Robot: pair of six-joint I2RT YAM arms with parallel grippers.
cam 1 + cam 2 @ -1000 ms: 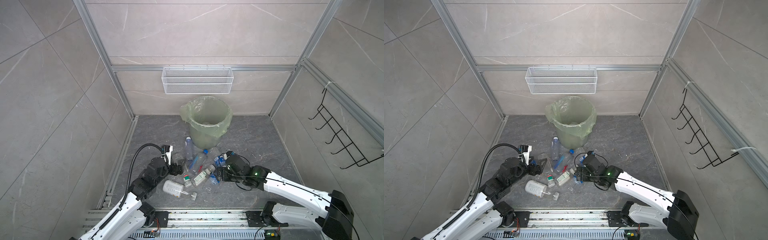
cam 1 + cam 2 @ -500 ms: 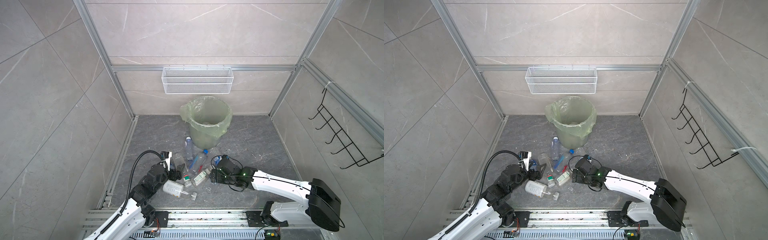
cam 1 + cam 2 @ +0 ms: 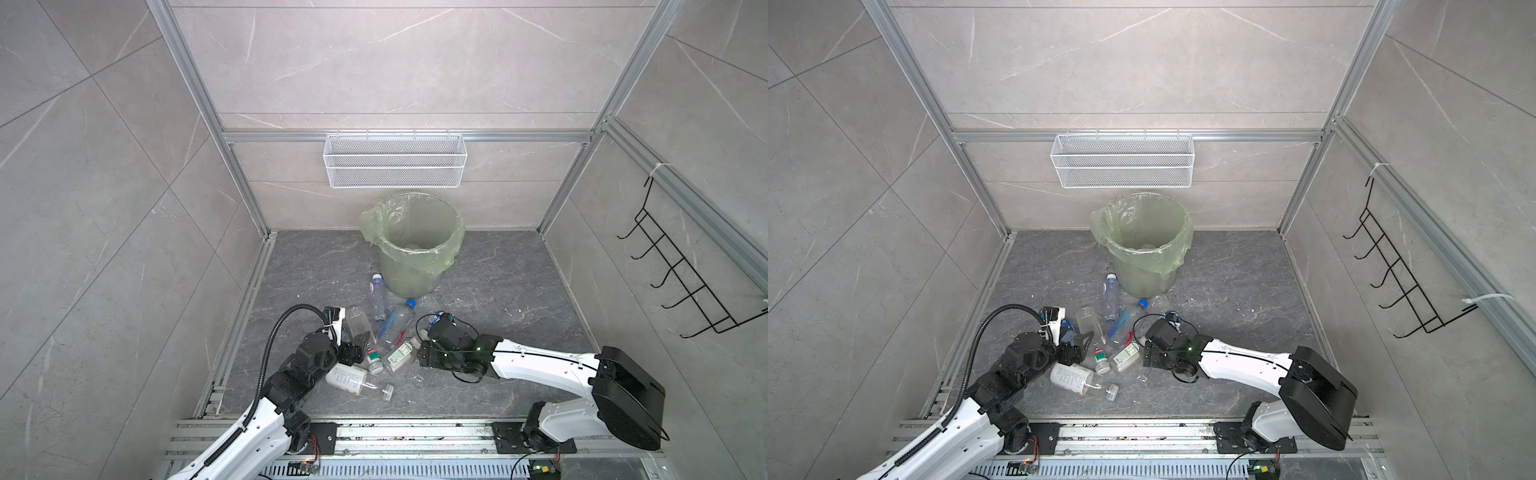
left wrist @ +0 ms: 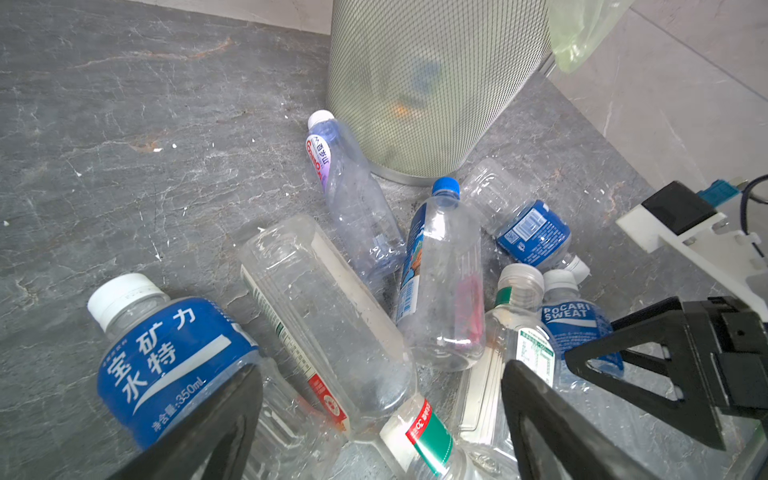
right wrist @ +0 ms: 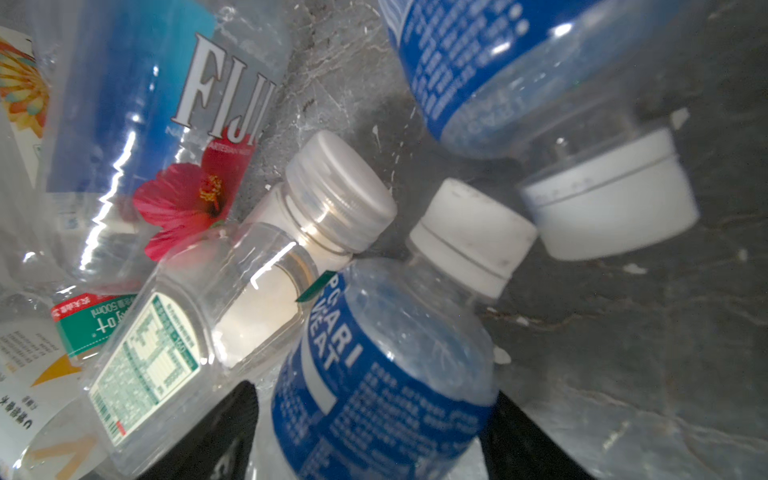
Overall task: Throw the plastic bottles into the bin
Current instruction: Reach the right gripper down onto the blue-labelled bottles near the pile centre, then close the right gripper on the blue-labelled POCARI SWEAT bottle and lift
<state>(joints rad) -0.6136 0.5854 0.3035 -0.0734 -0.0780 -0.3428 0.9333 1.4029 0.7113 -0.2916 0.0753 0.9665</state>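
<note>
Clear ribbed plastic bottles (image 4: 440, 282); left claw (image 4: 381, 368) open, right claw (image 5: 372, 392) astride 1, grip unclear.

Bay closed on 3 sides by lg grey veined tile walls (image 3: 374, 62), alu. profile frame (image 3: 274, 136) at seams. Floor (image 3: 498, 291) dk grey marbled stone. White wire mesh basket (image 3: 395, 166) on back rail; blk hook rack (image 3: 681, 262) on wall at view rt. Light even, diffuse.
</note>
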